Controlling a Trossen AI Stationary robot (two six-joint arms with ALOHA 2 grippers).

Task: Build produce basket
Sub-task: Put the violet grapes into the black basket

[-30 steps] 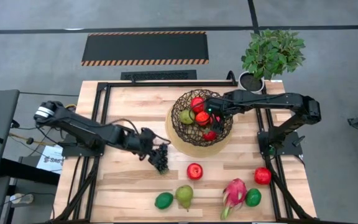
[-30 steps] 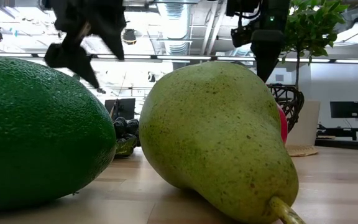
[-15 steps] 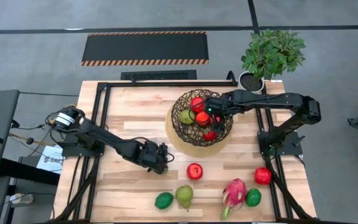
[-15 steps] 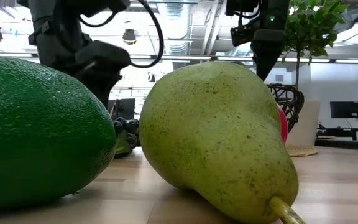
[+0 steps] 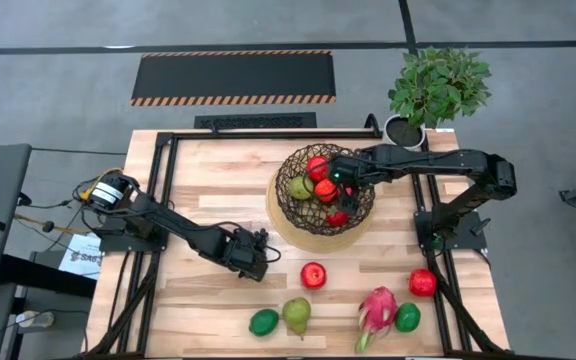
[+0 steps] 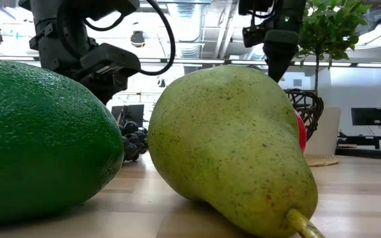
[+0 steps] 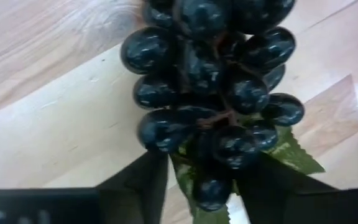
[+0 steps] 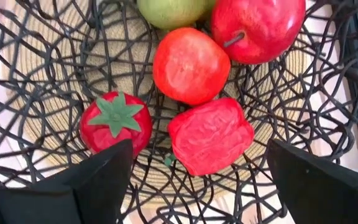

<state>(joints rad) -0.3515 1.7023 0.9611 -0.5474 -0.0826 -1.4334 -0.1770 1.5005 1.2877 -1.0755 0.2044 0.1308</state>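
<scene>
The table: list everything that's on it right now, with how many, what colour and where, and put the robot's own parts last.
basket: one, dark-brown wire, tan base, back centre of the table.
fruit in the basket: five pieces, four red and one green.
grapes: one dark bunch with a green leaf, left of the basket.
apples: two red, loose in front of the basket.
limes: two green, front edge.
pear: one green, front edge, beside the left lime.
dragon fruit: one pink, green tips, front right.
potted plant: one green, off the back-right corner.
left gripper: closing around the grapes.
right gripper: open, over the basket.
</scene>
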